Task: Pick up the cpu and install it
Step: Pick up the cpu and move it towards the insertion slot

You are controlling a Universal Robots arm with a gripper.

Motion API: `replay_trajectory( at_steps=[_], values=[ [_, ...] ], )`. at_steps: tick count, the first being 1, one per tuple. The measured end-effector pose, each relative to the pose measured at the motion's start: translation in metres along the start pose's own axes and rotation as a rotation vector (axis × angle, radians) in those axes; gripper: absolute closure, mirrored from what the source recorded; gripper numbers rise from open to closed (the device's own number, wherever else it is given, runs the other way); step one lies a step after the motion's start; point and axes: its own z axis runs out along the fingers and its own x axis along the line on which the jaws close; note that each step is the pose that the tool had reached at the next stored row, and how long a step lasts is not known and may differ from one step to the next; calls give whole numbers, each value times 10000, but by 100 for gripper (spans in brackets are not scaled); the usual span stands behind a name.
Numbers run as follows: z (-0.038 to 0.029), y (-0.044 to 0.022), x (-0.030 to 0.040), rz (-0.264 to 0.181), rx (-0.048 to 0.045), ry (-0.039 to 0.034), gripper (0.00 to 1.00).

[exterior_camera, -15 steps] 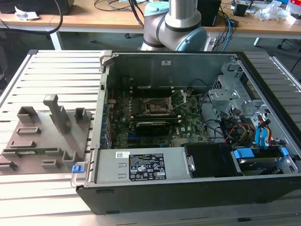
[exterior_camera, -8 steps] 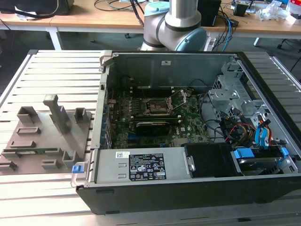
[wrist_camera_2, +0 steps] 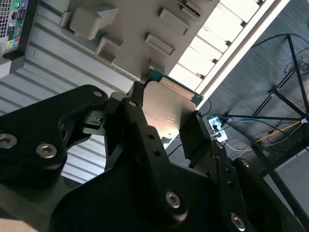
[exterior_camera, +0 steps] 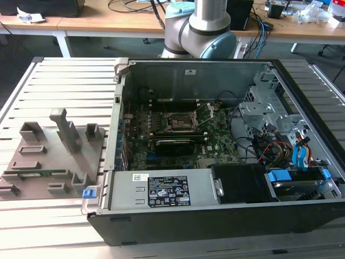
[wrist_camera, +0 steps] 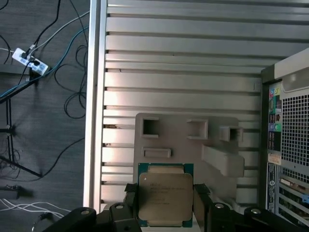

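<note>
Above a slatted table (wrist_camera: 183,58) and grey tray (wrist_camera: 183,145), the cpu (wrist_camera: 165,193) is held pinched at two edges by the gripper (wrist_camera: 165,199).

Looks down from high in front, in the exterior view, over slatted table (exterior_camera: 59,81) and grey tray (exterior_camera: 46,156) into the open computer case (exterior_camera: 188,232); sits tight behind the gripper (wrist_camera: 165,205) in both wrist views, sharing the held cpu (wrist_camera: 165,193), tray and slats.

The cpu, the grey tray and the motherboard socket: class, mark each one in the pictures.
cpu (wrist_camera: 165,195): first wrist view, middle of its metal top.
grey tray (wrist_camera: 188,150): first wrist view, bare surface between its slots.
motherboard socket (exterior_camera: 179,123): exterior view, middle of its frame.
</note>
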Motion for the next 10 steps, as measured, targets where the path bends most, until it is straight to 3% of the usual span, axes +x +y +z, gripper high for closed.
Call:
replay_trajectory(
  at_steps=[4,10],
  values=[
    [-145,26,-3,0,0,0,45],
    [-447,55,-6,-1,0,0,45]
  ],
)
